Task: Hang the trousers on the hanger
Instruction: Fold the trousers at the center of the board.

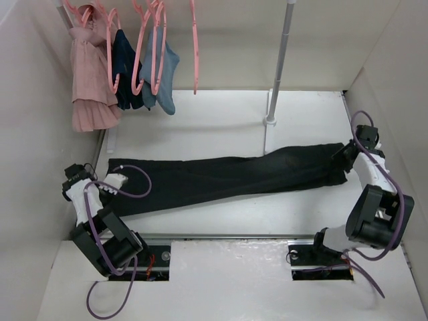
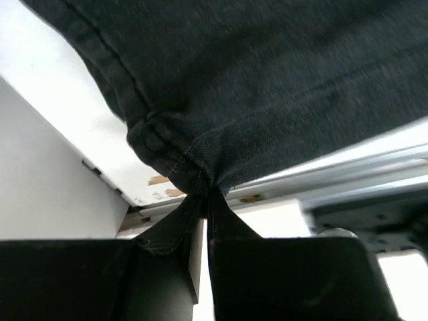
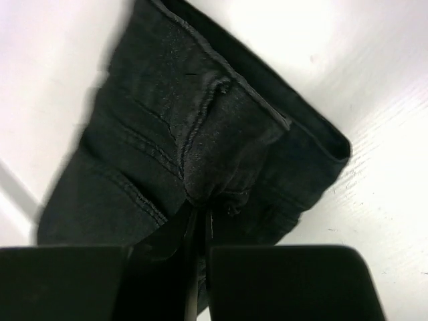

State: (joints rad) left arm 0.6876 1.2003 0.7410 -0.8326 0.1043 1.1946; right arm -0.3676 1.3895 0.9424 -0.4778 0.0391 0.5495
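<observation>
The black trousers lie stretched flat across the middle of the table, from middle left to middle right of the overhead view. The left jaws are shut on a stitched corner of the cloth at the left end, and the right jaws are shut on a bunched fold at the right end. Both bites look thin to me, just a pinch of edge, so once the garment's weight comes on in a lift, either end could slide out.

The bare pink hanger hangs at the upper left, well apart from the trousers, beside hangers carrying a pink garment, a navy one and a light-blue one. I'd worry the sagging middle catches the upright pole, or an arm knocks the neighbouring hangers and sets the target swinging.
</observation>
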